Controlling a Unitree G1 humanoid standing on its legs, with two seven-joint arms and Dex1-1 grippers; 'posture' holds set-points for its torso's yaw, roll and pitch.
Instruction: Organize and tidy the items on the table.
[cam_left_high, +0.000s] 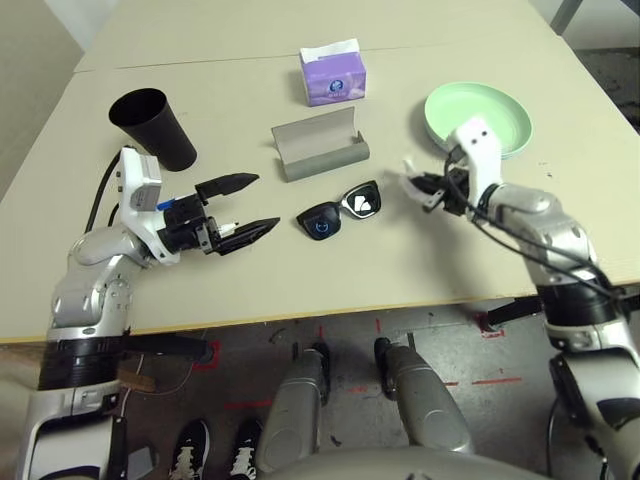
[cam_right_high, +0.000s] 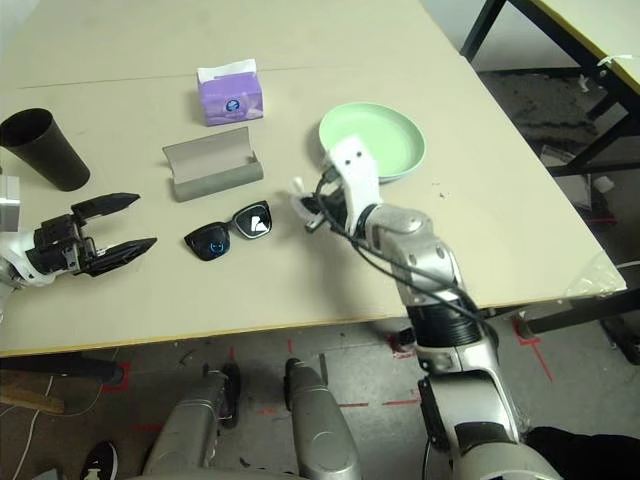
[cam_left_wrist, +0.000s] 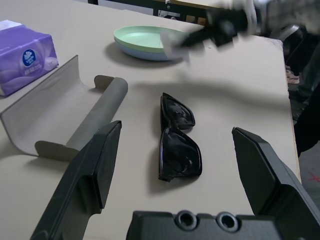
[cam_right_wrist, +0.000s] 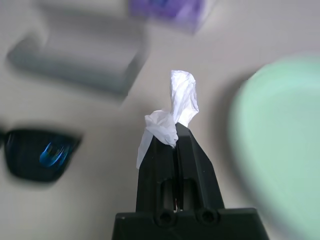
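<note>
My right gripper (cam_right_wrist: 175, 131) was clamped on the crumpled white tissue (cam_right_wrist: 172, 116), lifted off the table (cam_left_high: 300, 270), with the green plate (cam_left_high: 490, 112) just beyond it to my right. My left gripper (cam_left_high: 252, 205) hovered with fingers spread wide, aimed at the black sunglasses (cam_left_high: 340, 212), the nearer arm for them. Their long axis ran in line with my fingers, lenses facing me, beside the open grey glasses case (cam_left_high: 320, 145).

One cup (cam_left_high: 152, 126), sunglasses (cam_left_high: 340, 211), case (cam_left_high: 318, 146), tissue (cam_right_wrist: 172, 112), box (cam_left_high: 333, 73).
</note>
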